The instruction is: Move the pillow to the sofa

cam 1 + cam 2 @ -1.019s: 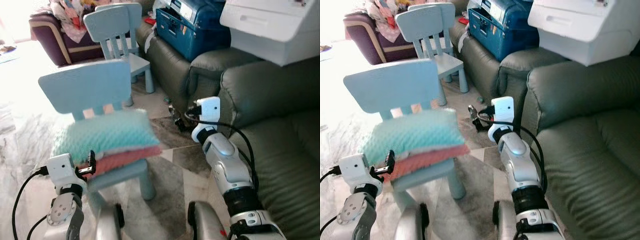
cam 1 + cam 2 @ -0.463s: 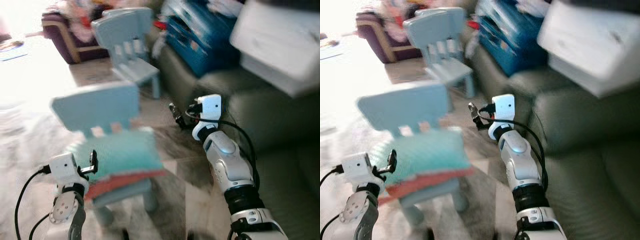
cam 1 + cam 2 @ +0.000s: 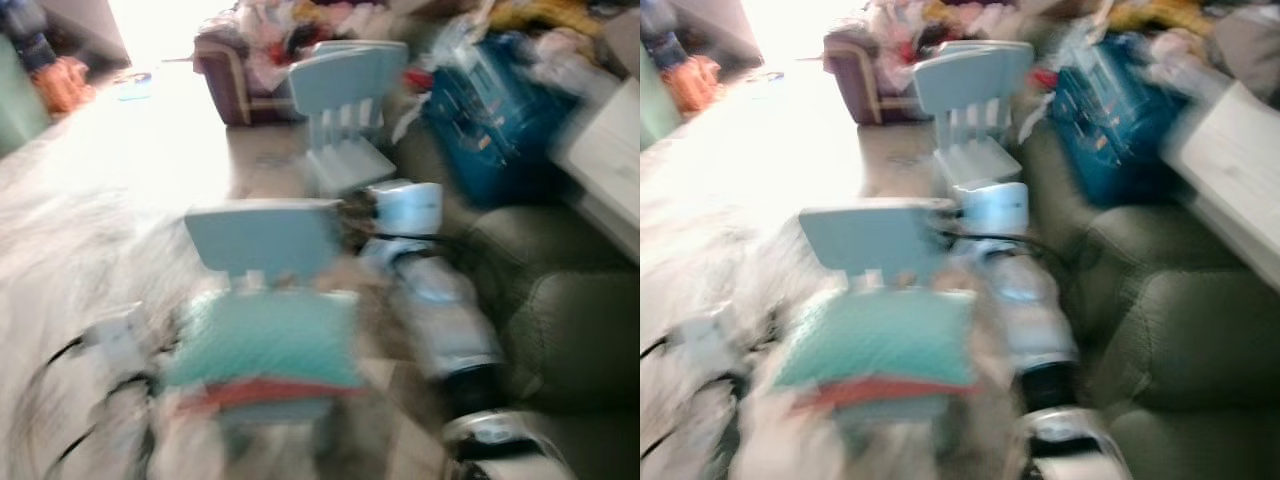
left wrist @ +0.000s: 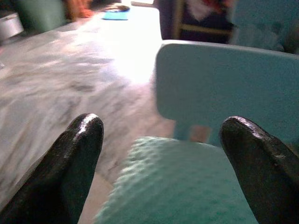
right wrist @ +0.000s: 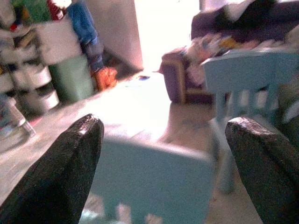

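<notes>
No text, label, brand, number or sign can be read on anything here. Both head views are smeared with motion blur, so the surfaces most likely to carry print show only as patches of colour: the blue case (image 3: pixel 497 120) on the sofa (image 3: pixel 1160 330), the white box (image 3: pixel 1230 170) beside it, and the heap of clothes (image 3: pixel 290 25) on the far armchair. The wrist views are sharper, yet the pale blue chair (image 4: pixel 224 88) and the teal pillow (image 4: pixel 182 186) on its seat are plain, and the shelves (image 5: pixel 32 60) by the wall are too blurred to show any lettering.
</notes>
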Robot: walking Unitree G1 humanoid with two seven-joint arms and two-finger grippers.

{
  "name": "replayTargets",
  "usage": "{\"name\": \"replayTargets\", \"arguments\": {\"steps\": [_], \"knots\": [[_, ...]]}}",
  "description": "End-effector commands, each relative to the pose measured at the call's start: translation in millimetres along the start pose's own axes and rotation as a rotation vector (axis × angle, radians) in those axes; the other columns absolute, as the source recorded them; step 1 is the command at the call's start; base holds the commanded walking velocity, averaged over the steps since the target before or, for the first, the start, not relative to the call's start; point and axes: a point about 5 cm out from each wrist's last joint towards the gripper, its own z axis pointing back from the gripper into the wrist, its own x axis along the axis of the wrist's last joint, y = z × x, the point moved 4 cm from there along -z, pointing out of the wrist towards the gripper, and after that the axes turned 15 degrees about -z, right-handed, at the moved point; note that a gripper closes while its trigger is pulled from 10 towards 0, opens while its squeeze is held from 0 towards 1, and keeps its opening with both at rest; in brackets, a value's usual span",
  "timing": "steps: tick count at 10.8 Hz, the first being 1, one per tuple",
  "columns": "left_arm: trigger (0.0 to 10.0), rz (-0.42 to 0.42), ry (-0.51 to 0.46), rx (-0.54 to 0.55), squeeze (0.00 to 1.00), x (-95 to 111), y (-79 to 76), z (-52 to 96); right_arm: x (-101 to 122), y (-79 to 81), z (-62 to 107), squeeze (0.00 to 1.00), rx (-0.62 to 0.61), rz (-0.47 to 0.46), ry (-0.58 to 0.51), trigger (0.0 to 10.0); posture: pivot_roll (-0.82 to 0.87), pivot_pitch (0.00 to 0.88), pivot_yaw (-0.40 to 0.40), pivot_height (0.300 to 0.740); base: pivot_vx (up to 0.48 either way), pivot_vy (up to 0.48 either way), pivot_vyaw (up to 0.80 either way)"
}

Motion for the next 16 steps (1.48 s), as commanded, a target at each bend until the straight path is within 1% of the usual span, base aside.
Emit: {"name": "replayTargets", "arguments": {"steps": [1,3,5,7,15,16], "knots": [[10.0,0.009,-0.019,-0.044,0.00,6.4,-16.6,-1.3,0.5,-26.5,11.1,0.00,-0.078,-0.001,0.001,10.0,-0.17,0.000,0.031,0.740,0.000,0.000,0.00],[10.0,0.005,-0.010,-0.035,0.00,5.6,-16.0,-2.1,0.0,-25.3,10.5,0.00,-0.074,0.001,0.003,10.0,-0.17,0.000,0.030,0.740,0.000,0.000,0.00],[10.0,0.000,-0.010,-0.024,0.00,6.0,-14.6,-2.5,-1.6,-19.7,9.8,0.00,-0.044,-0.011,0.004,10.0,-0.16,0.000,0.026,0.740,0.000,0.000,0.00],[10.0,0.002,-0.010,-0.018,0.00,5.9,-14.3,-2.0,-2.0,-17.7,9.7,0.00,-0.032,-0.017,0.005,10.0,-0.16,0.000,0.025,0.740,0.000,0.000,0.00],[10.0,-0.005,-0.007,-0.008,0.00,6.2,-12.2,-3.3,-4.0,-19.9,11.9,0.00,-0.023,-0.031,0.003,10.0,-0.16,0.000,0.031,0.740,0.000,0.470,0.00],[10.0,-0.021,-0.018,-0.006,0.00,7.8,-13.0,-2.5,-5.3,-20.2,12.8,0.00,-0.022,-0.031,0.004,10.0,-0.16,0.000,0.032,0.740,0.000,0.000,0.00]]}}
